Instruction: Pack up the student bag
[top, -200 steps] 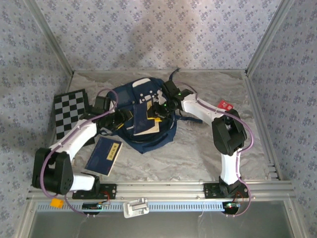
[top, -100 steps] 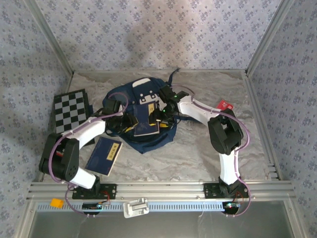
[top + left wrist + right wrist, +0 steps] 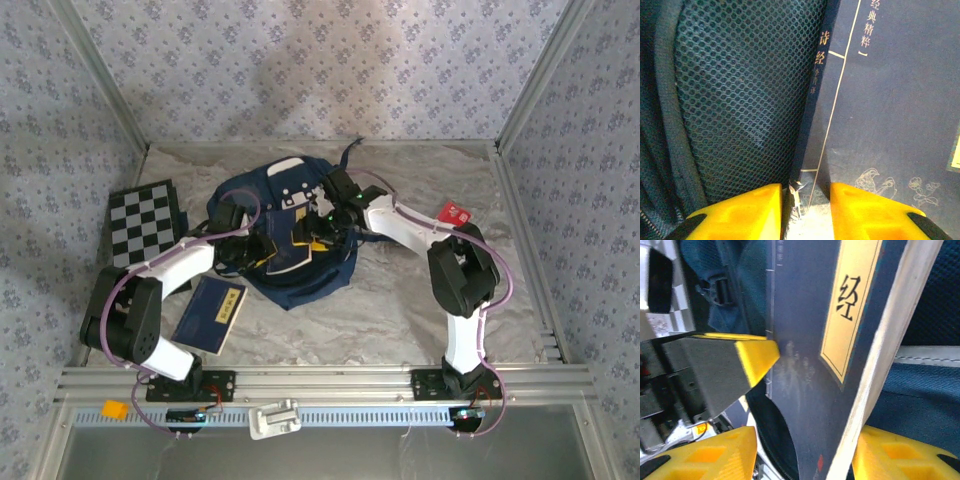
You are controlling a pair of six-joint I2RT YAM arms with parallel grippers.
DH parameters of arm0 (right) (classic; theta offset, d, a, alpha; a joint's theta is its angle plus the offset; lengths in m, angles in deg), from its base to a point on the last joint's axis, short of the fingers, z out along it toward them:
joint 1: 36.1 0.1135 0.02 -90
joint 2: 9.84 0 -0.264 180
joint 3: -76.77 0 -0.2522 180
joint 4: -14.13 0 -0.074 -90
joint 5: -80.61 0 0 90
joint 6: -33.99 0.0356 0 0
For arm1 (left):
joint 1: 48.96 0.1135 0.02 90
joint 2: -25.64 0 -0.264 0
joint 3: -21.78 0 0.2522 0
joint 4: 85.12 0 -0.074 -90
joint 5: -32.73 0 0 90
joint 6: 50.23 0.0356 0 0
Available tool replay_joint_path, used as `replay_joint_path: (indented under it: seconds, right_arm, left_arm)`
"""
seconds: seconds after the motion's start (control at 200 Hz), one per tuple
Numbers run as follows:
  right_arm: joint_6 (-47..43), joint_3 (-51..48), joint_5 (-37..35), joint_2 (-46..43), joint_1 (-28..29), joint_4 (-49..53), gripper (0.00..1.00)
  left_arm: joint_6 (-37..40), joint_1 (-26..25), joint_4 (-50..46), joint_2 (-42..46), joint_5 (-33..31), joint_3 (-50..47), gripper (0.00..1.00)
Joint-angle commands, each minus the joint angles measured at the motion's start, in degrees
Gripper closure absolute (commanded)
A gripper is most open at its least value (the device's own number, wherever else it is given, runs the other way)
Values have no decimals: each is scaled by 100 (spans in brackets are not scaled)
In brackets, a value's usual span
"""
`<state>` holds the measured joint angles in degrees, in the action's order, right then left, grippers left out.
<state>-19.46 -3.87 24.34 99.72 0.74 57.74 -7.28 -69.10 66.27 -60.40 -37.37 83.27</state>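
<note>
The bag (image 3: 300,285) is seen lying on the table (image 3: 400,300), left of its middle and towards the back wall, its top opened. A navy book (image 3: 290,255) with a yellow label is stood in the opening, against the mesh lining. The left gripper (image 3: 262,248) is set astride the book's spine corner with a narrow gap; one of its fingers (image 3: 757,357) is laid against the cover, but a firm hold cannot be told. The right gripper (image 3: 320,228) is spread wide about the book's far edge, nothing clamped. A second book (image 3: 210,313) is laid nearer, beside a checkerboard (image 3: 140,228).
</note>
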Motion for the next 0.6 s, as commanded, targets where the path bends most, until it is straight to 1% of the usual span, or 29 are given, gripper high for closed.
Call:
replay_joint_path:
  seconds: [0.0, 0.075, 0.16, 0.225, 0.315, 0.38, 0.445, 0.5, 0.595]
  right_arm:
    - [251, -250, 398, -68, -12, -546, 51]
    - [308, -331, 432, 40, -15, -664, 56]
    - [244, -364, 299, 113, -13, -618, 58]
    - [147, -288, 131, 195, -19, -394, 63]
    - [107, -308, 150, 250, -21, -405, 69]
    - [80, -338, 104, 231, -29, -385, 75]
    - [80, -403, 3, 145, -54, -374, 86]
    - [82, -475, -70, 44, -98, -377, 92]
    - [84, -622, -152, -200, -183, -383, 97]
  left_arm:
    - [6, -108, -90, 4, -29, -62, 71]
    - [-20, -145, -70, 34, -21, -66, 71]
    - [-41, -179, -67, 52, -38, -56, 72]
    - [-58, -192, -66, 61, -47, -43, 72]
    - [-94, -217, -63, 91, -71, -23, 72]
    - [-109, -227, -74, 134, -91, -26, 72]
    - [-87, -236, -108, 192, -114, -9, 72]
    - [-56, -236, -123, 292, -181, -20, 71]
    - [100, -236, -214, 449, -306, 23, 69]
